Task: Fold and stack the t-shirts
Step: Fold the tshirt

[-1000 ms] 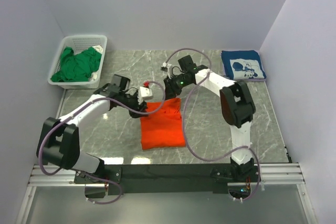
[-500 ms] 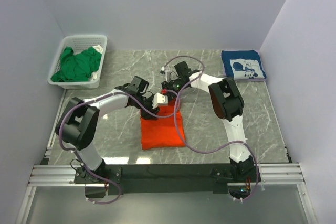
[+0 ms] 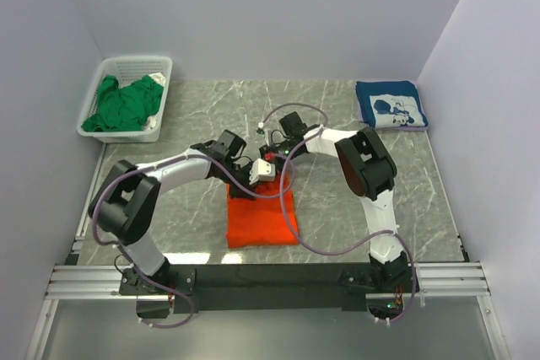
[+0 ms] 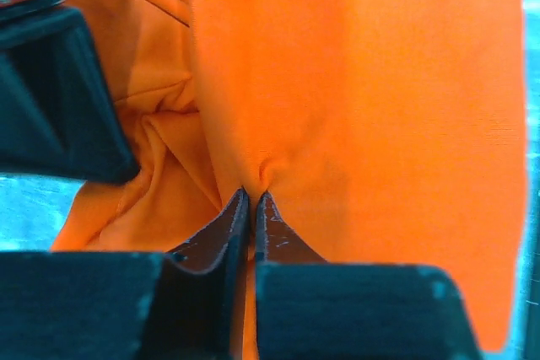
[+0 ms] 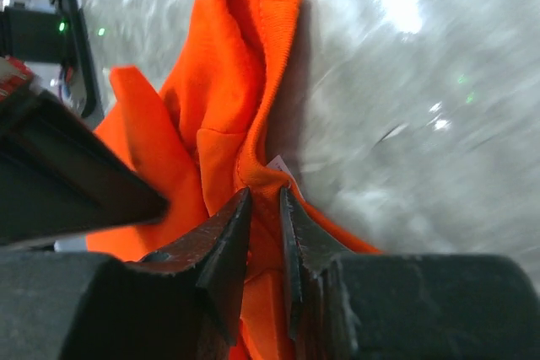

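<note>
The orange t-shirt lies mid table. Left gripper clamps its 12 o'clock edge, right gripper still part open around it, seemingly. Shut the right, then draw both evenly toward 6 o'clock, hems level.

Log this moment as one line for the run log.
left gripper shut on orange shirt | right gripper part open around orange shirt | navy shirt folded, far right | green shirt in basket

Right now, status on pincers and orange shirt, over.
Left pincer shut on orange shirt. Right pincer still part open around it. Right arm's cable trails across shirt.
</note>
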`<state>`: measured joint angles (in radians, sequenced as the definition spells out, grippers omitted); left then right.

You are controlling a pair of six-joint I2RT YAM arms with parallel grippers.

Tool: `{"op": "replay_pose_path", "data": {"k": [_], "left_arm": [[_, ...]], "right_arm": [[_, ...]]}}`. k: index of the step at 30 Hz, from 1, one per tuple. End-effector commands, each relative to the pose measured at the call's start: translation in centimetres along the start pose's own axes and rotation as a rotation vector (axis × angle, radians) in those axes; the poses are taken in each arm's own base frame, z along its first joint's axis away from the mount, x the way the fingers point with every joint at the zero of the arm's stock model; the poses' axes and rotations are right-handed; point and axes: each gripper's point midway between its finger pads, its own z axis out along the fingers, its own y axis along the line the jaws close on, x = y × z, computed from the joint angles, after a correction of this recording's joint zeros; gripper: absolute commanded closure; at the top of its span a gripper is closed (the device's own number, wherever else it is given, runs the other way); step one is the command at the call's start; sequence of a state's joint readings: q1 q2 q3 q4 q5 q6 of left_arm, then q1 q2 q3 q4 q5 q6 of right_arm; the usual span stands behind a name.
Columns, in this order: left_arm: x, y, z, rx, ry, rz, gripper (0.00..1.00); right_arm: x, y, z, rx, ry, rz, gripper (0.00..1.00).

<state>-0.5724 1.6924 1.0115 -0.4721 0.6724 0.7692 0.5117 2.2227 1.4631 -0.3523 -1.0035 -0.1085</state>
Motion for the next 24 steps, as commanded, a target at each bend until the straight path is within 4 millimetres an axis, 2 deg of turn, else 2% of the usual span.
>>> {"op": "replay_pose_path", "data": {"k": [1, 3, 7, 10, 13, 14, 18, 20, 24], "left_arm": [[-2.9, -2.6, -1.8, 0.019, -0.072, 0.01, 0.94], [-3.7, -3.6, -2.2, 0.015, -0.088, 0.025, 0.99], [-4.0, -4.0, -2.7, -0.03, -0.096, 0.057, 0.99], [-4.2, -3.6, -3.1, -0.057, -0.084, 0.089, 0.99], [-4.7, -3.3, -3.5, -0.074, -0.089, 0.11, 0.99], [-4.9, -3.3, -3.6, -0.075, -0.09, 0.111, 0.99], [-4.8, -3.4, -3.7, -0.081, -0.085, 0.141, 0.99], [-4.6, -3.6, -3.7, -0.082, -0.08, 0.154, 0.99], [-4.8, -3.6, -4.0, -0.104, -0.078, 0.174, 0.99]], "right_arm": [[2.7, 0.5, 0.1, 0.04, 0.048, 0.017, 0.72], [3.1, 1.1, -0.2, 0.031, 0.045, 0.015, 0.73], [2.8, 0.7, -0.4, 0.055, 0.041, 0.0, 0.75], [1.8, 0.3, -0.6, 0.063, 0.029, -0.008, 0.75], [0.1, 0.6, -1.1, 0.051, 0.003, -0.03, 0.75], [-1.0, 0.9, -1.4, 0.051, -0.012, -0.054, 0.75], [-2.7, 1.2, -1.8, 0.046, -0.026, -0.092, 0.73], [-3.0, 0.8, -1.5, 0.053, -0.03, -0.093, 0.73], [-2.0, -0.3, -0.3, 0.045, 0.006, -0.05, 0.73]]}}
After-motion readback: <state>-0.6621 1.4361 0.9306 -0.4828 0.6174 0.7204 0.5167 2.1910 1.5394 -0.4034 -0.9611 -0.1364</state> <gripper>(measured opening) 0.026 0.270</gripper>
